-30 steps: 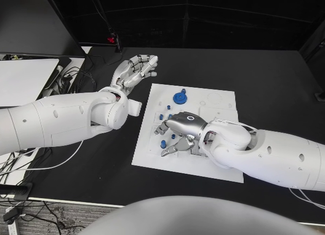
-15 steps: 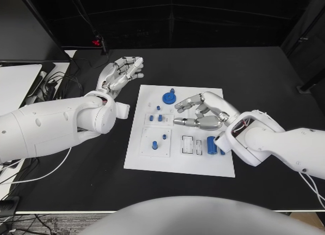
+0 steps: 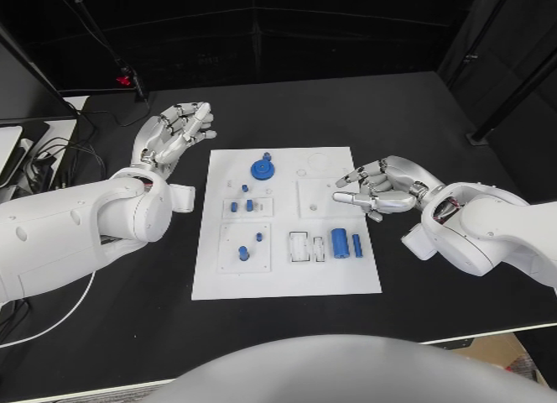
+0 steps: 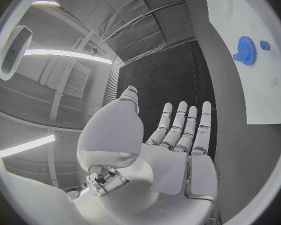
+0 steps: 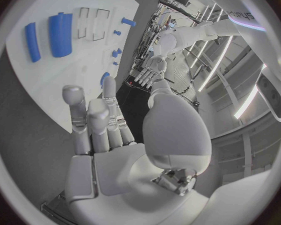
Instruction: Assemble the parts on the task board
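Observation:
The white task board (image 3: 291, 281) lies mid-table. On it a blue gear (image 3: 262, 170) sits at the far end, small blue pegs (image 3: 242, 205) stand in the left-hand blocks, and a blue cylinder (image 3: 339, 242) and a thin blue bar (image 3: 356, 245) lie near the right edge. My right hand (image 3: 382, 189) hovers at the board's right edge, fingers loosely apart and holding nothing. My left hand (image 3: 172, 133) is raised beside the board's far left corner, fingers straight and empty. The left wrist view has the left hand (image 4: 178, 135) and the gear (image 4: 245, 49). In the right wrist view are the right hand (image 5: 109, 130), cylinder (image 5: 59, 27) and bar (image 5: 31, 35).
Cables (image 3: 49, 155) lie on the table at the far left. A dark post (image 3: 508, 92) stands at the far right. Bare black table surrounds the board on all sides.
The head camera has shifted. My right hand has lifted from over the board's near middle and drawn back to its right edge, holding nothing. The left hand has kept its place by the far corner.

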Robot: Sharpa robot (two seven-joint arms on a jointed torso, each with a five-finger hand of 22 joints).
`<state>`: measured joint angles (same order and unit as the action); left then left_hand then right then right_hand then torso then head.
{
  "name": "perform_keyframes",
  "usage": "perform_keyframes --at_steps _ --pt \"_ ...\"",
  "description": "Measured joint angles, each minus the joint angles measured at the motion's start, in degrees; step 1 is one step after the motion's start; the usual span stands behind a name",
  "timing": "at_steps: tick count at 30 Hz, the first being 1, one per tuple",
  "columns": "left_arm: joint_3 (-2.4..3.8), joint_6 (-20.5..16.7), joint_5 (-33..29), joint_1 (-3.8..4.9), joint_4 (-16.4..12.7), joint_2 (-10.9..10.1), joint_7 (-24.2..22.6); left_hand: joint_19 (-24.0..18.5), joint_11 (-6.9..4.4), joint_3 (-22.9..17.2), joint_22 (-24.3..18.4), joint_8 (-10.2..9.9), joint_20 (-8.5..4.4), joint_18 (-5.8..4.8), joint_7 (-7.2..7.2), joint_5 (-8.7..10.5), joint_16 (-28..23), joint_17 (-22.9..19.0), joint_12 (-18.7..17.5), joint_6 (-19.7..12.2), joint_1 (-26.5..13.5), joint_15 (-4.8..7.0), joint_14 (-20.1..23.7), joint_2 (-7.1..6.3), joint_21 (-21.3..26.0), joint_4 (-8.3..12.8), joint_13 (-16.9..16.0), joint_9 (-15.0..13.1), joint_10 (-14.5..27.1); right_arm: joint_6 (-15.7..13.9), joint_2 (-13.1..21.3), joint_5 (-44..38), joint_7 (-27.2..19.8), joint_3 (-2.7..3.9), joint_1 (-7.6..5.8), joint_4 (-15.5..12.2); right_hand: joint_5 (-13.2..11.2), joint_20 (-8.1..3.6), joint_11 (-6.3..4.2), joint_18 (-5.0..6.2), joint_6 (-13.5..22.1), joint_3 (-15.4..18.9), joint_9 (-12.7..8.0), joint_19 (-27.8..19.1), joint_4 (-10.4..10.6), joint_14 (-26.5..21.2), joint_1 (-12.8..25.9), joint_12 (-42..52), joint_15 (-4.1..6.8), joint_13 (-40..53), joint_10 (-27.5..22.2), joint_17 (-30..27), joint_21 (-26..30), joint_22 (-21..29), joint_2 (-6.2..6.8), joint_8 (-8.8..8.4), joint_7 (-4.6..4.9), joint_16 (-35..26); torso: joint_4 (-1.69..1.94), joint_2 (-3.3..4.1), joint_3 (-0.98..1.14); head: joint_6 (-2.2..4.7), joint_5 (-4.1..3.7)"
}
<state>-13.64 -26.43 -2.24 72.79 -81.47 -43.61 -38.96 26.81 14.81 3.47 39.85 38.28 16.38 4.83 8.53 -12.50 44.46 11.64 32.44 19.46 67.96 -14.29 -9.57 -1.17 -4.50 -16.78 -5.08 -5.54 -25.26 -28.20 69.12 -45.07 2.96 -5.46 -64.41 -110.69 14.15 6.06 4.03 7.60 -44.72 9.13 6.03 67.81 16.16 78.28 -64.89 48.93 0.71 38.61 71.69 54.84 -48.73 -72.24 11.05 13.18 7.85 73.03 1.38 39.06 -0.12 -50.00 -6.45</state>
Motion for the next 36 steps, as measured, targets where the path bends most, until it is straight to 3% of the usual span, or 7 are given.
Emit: perform_keyframes --at_steps 4,6,11,14,16,23,36 --pt "0.0 -0.1 -0.2 0.0 0.1 0.2 0.0 0.0 0.0 0.0 0.0 0.0 0.0 0.0 0.0 0.0 0.0 -0.1 0.0 0.0 0.0 0.0 0.0 0.0 0.0 0.0 0.1 0.0 0.0 0.6 2.7 -2.7 3.5 -1.17 -0.05 -1.9 -0.5 0.98 0.56 -0.01 1.7 -0.4 1.8 1.2 1.0 5.4 1.0 38.2 -1.85 34.9 11.6 19.2 -4.2 -2.5 -0.83 6.61 0.74 15.0 -0.01 0.0 -0.03 0.0 -1.46" --pt "0.0 -0.1 -0.2 0.0 0.2 0.2 0.0 0.0 0.0 0.0 0.0 0.0 0.0 0.0 0.0 0.0 0.0 -0.1 0.0 0.0 0.0 0.0 0.0 0.0 0.0 0.0 0.1 0.0 0.0 0.9 3.6 -4.5 5.6 -1.65 0.03 -2.6 0.0 1.52 1.17 -0.09 2.6 -0.7 2.4 3.8 0.9 5.8 0.6 40.3 -2.25 36.0 12.2 19.9 -8.9 -2.7 -1.36 8.93 1.52 16.5 -0.02 -0.01 -0.07 0.0 -1.99" --pt "0.0 -0.2 -0.3 -0.03 0.4 0.3 0.0 0.0 0.0 0.0 0.0 0.0 0.0 0.01 0.0 0.0 0.0 -0.1 0.0 0.0 0.0 0.0 0.0 0.0 0.0 0.0 0.0 0.1 0.0 1.7 4.1 -9.4 10.2 -2.44 0.21 -3.9 1.0 2.41 1.62 -4.16 3.9 -0.9 3.7 14.7 0.8 5.8 0.9 40.9 -2.87 36.3 12.4 20.1 -28.2 -2.7 -2.1 14.47 1.9 16.8 -0.38 -0.08 -0.21 0.0 -2.67" --pt "0.0 -0.3 -0.4 -0.03 0.4 0.3 0.0 0.0 0.0 0.0 0.0 0.0 0.0 0.0 0.0 0.0 0.0 -0.1 0.0 0.0 0.0 0.0 0.0 0.0 0.0 0.0 0.0 0.1 0.0 2.1 4.0 -12.3 12.9 -2.64 0.39 -4.4 1.5 2.26 1.62 -6.83 3.9 -1.1 4.5 16.0 1.0 5.8 0.9 40.9 -2.87 36.3 12.4 20.1 -39.0 -2.7 -2.1 16.84 1.9 16.8 -0.57 -0.19 -0.35 0.0 -3.11" --pt "0.0 -0.3 -0.4 -0.03 0.5 0.3 0.0 0.0 0.0 0.0 0.0 0.0 0.0 0.01 0.0 0.0 0.0 -0.1 0.0 0.0 0.0 0.0 0.0 0.0 0.0 0.0 0.0 0.1 0.0 2.3 3.8 -14.0 14.6 -2.68 0.48 -4.7 1.5 2.27 1.62 -7.23 3.9 -1.9 4.9 16.0 0.9 5.8 0.5 40.9 -2.87 36.3 12.4 20.1 -40.9 -2.7 -3.31 18.22 1.9 16.8 -0.64 -0.25 -0.43 0.0 -3.42" --pt "0.0 -0.3 -0.5 -0.03 0.5 0.2 0.0 0.0 0.0 0.0 0.0 0.0 0.0 0.0 0.0 0.0 0.2 -0.2 0.3 0.0 0.2 0.0 0.0 0.22 0.0 0.0 0.0 0.1 0.0 2.5 2.1 -20.7 21.9 -2.76 1.11 -5.4 1.1 1.81 1.25 -7.22 0.6 -2.4 6.3 16.3 0.8 5.8 3.5 40.9 -2.22 36.3 12.1 20.1 -41.1 -2.7 -5.79 22.1 0.76 16.8 -0.74 -0.34 -0.57 0.0 -3.96" --pt "0.0 -0.3 -0.5 -0.04 0.5 0.0 0.0 0.0 0.0 0.0 0.0 0.2 0.0 0.0 0.0 0.0 0.2 -0.3 0.3 0.0 0.2 0.0 0.0 0.22 0.0 0.0 0.1 0.1 0.0 3.4 -2.0 -29.1 29.7 -2.78 2.03 -5.5 4.5 1.2 0.45 -7.2 -0.1 -2.9 7.4 16.1 0.7 5.8 2.6 40.9 -1.81 36.3 12.1 20.1 -41.1 -2.7 -6.71 23.58 0.15 16.8 -0.71 -0.29 -0.58 0.0 -4.1"
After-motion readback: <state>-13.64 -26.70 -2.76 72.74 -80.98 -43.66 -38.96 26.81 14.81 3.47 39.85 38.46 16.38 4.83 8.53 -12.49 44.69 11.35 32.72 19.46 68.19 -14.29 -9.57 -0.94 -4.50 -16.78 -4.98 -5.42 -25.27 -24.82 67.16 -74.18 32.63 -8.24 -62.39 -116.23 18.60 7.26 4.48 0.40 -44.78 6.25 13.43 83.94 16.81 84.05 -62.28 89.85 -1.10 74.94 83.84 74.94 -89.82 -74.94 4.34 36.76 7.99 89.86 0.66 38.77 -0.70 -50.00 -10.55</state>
